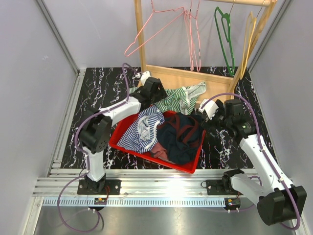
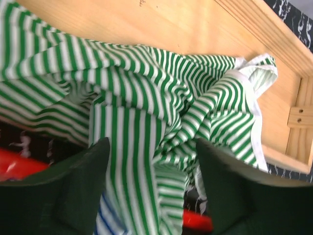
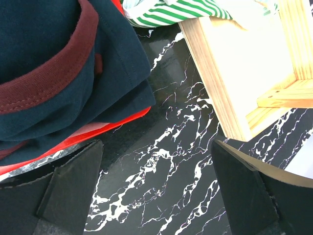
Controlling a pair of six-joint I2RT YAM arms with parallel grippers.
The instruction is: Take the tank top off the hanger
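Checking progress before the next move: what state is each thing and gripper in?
green-striped tank top: off the hangers, crumpled on the wooden rack base
hangers: hanging up, all bare
red bin: holds other clothes
left gripper: open, over the tank top
right gripper: open, empty, above the table

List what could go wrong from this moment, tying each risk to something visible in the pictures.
1. The green striped tank top lies bunched between the fingers of the open left gripper; closing may pinch only a loose fold.
2. It spreads over the wooden rack base and reaches the red bin; dragging could catch it there.
3. The open right gripper hangs close to the navy garment and might snag it.
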